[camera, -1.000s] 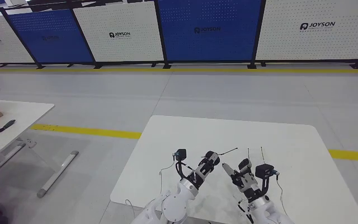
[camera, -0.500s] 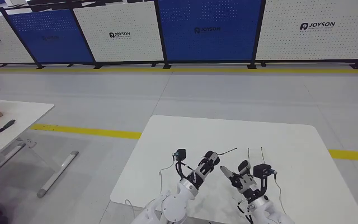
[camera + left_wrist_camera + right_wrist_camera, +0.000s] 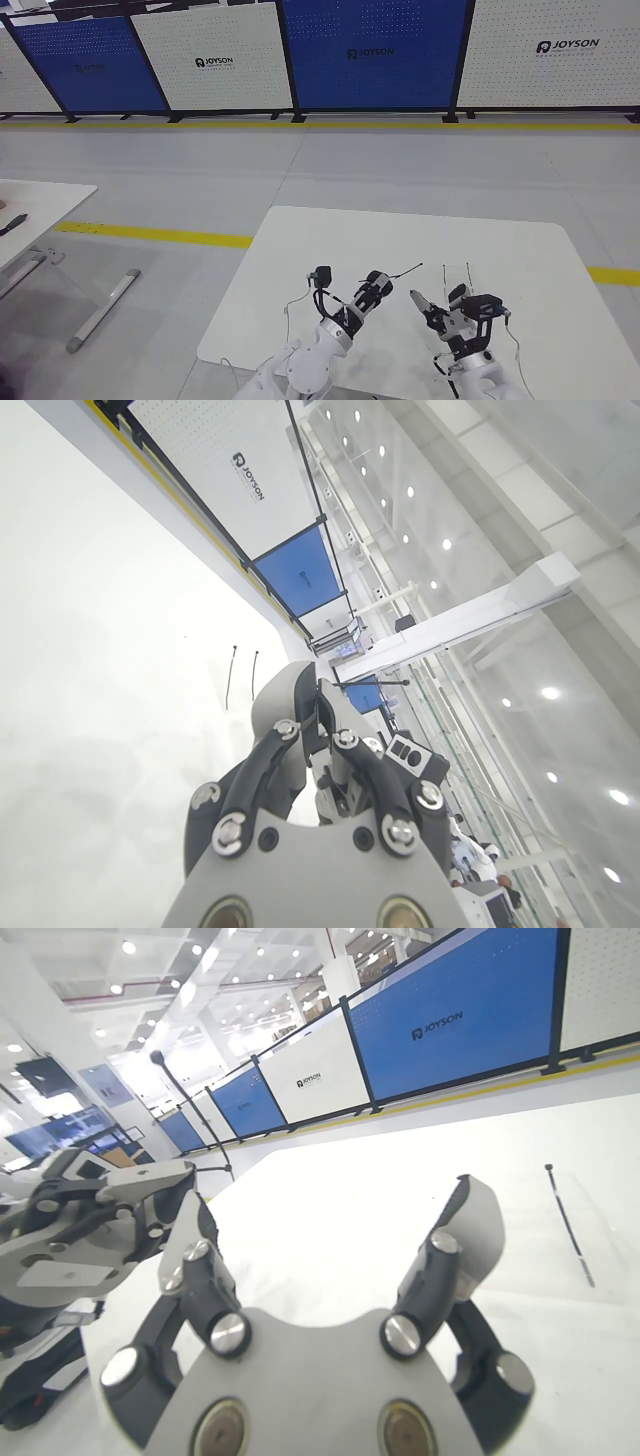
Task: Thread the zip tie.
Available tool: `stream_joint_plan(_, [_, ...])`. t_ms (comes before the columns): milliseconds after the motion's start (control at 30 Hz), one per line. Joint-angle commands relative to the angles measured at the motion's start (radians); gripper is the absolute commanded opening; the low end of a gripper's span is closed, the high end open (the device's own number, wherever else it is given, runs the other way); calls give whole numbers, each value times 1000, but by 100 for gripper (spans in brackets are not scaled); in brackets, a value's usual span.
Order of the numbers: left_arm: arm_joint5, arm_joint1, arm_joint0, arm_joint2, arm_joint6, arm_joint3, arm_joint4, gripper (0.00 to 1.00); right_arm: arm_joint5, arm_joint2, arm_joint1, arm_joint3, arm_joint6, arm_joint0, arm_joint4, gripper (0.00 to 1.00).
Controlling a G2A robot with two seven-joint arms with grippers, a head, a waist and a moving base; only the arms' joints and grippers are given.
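Observation:
My left gripper [image 3: 378, 283] is shut on a thin black zip tie [image 3: 406, 270] near the table's front edge. The tie sticks out past the fingertips [image 3: 300, 685], its head end up in the air [image 3: 172, 1078]. My right gripper [image 3: 437, 301] stands open just to the right of it, well above the table, with nothing between its fingers [image 3: 470, 1208]. The right wrist view shows the left gripper [image 3: 145, 1200] close beside it. Two more black zip ties [image 3: 444, 276] [image 3: 468, 273] lie side by side on the table beyond the right gripper, as the left wrist view shows them [image 3: 230, 677] [image 3: 254, 672].
The white table [image 3: 400, 235] has a rounded front-left corner and bare surface behind the grippers. One loose zip tie [image 3: 567, 1223] lies to the side of the right gripper. Blue and white fence panels [image 3: 370, 55] stand far behind.
My right gripper has shifted a little to the right, away from the left gripper, and turned at the wrist. The left gripper has kept its place with the tie.

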Motion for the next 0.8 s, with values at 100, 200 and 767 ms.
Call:
stream_joint_plan(100, [0, 0, 1, -2, -11, -2, -23, 0, 16, -11, -1, 5, 11, 5, -28, 100])
stream_joint_plan(200, [0, 0, 1, -2, -11, -2, -23, 0, 16, -11, -1, 5, 11, 5, -28, 100])
stream_joint_plan(767, [7, 2, 8, -15, -64, -13, -78, 0, -12, 6, 5, 16, 37, 12, -57, 100])
